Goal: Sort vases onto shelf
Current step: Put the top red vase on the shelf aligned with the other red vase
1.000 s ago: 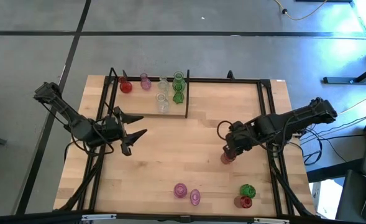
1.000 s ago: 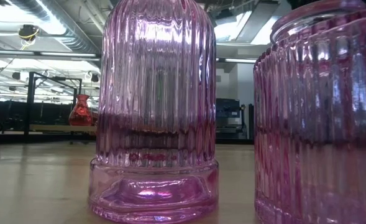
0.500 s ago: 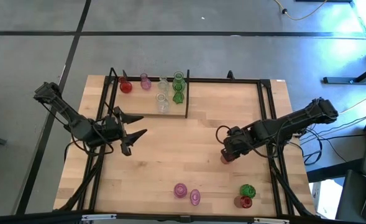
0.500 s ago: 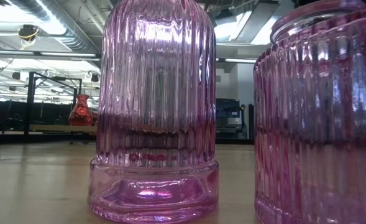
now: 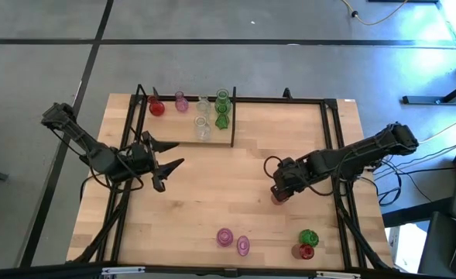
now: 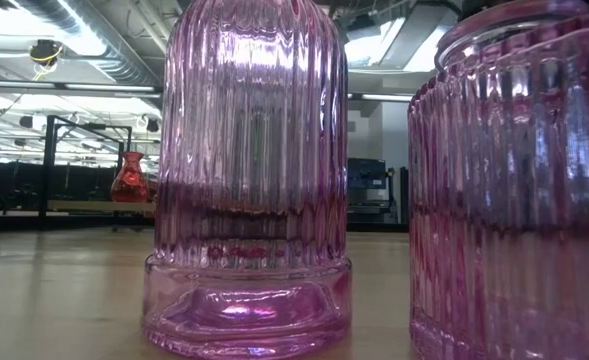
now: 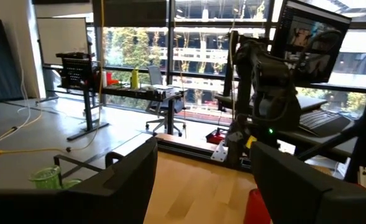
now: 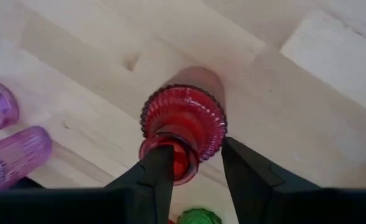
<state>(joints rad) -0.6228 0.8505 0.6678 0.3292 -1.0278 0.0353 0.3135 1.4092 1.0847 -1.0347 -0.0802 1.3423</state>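
Step in hand looks like a pick-up: right gripper (image 5: 279, 194) is down at a red vase (image 8: 184, 127) on the open tabletop (image 5: 212, 194), right of centre and well apart from the shelf (image 5: 183, 133). Wrist view shows its two fingers (image 8: 156, 171) set either side of the vase's neck, just about touching the rim; narrow gap, but not yet closed around the neck. Vase appears upright, mouth toward the fingers. Right arm reaches in low from the table's right edge, forearm stretched, wrist pitched down. Left gripper (image 5: 164, 164) hangs wide apart and empty over the left side of the table, just in front of the shelf, arm folded back, waiting. Shelf at the far left carries red, pink, clear and green vases already. Two pink vases (image 5: 234, 241) and a green-and-red pair (image 5: 306, 243) remain at the near edge. Next move, I judge: close the fingers, lift clear, carry across to the shelf beside the red one (image 5: 156, 107).
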